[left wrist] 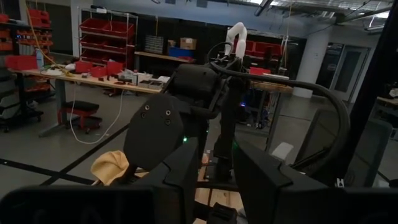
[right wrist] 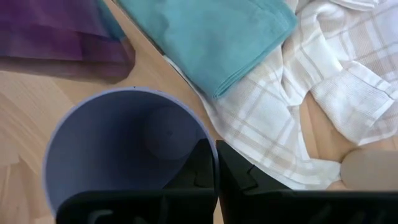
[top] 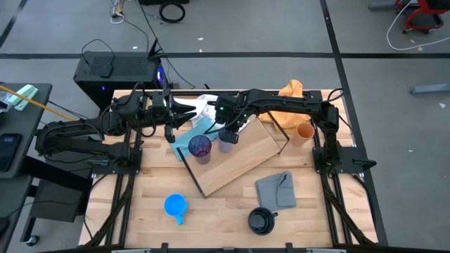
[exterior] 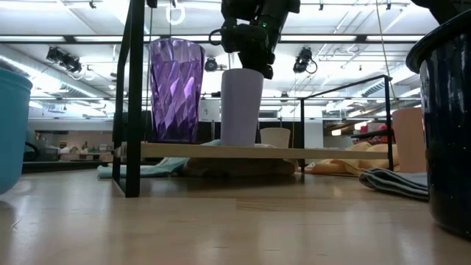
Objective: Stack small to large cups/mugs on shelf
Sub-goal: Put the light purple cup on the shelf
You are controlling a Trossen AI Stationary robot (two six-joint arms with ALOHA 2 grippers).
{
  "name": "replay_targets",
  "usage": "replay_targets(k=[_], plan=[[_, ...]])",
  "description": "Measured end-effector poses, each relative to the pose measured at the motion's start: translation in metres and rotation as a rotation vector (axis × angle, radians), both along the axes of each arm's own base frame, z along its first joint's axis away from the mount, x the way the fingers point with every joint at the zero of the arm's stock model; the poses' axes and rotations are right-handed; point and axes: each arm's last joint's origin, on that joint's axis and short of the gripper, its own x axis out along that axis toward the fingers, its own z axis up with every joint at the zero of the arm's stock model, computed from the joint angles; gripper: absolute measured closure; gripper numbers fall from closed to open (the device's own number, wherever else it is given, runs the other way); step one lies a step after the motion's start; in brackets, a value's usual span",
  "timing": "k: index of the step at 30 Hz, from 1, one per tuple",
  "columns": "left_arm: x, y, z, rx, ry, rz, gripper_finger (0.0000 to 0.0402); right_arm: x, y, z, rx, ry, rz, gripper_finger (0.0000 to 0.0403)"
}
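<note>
The lavender cup (top: 226,138) stands upright on the light-wood shelf (top: 242,165), next to the dark purple tumbler (top: 200,147), which also stands on the shelf. My right gripper (top: 229,128) is above the lavender cup and shut on its rim. My left gripper (top: 169,132) is open and empty at the shelf's left end. The bright blue mug (top: 176,206) and the black mug (top: 261,221) sit on the table near its front edge. The orange cup (top: 304,131) stands right of the shelf. The beige cup (exterior: 276,137) shows behind the shelf in the low view. My right gripper pinches the lavender cup's rim (right wrist: 208,138), with one finger (right wrist: 200,169) inside the cup and one (right wrist: 235,174) outside. The fingers come from above, pointing down. The cup is upright, with its base (exterior: 239,143) at the shelf board.
A teal cloth (right wrist: 211,37) and a white checked cloth (right wrist: 311,93) lie behind the shelf. A grey cloth (top: 275,188) lies right of the shelf's near end, and an orange cloth (top: 292,91) at the far right. The shelf's black frame rods (exterior: 132,96) stand around the board.
</note>
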Motion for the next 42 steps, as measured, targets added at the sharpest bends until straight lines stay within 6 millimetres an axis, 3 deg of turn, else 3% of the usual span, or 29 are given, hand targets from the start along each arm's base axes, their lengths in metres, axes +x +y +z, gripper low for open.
replay_targets(k=[9, 20, 42], plan=[[0.0, 0.0, 0.0, 0.0, 0.0, 0.0, 0.0294, -0.0011, -0.0049, 0.0, -0.007, 0.001, 0.004, 0.0397], [0.0, 0.0, 0.0, 0.0, 0.0, 0.0, 0.0294, -0.001, -0.0047, 0.0001, -0.006, 0.0, 0.005, 0.0336], [-0.0001, 0.0, 0.0002, 0.001, -0.001, 0.0, 0.0294, 0.0028, -0.0034, 0.0021, 0.024, -0.049, 0.026, 0.033]])
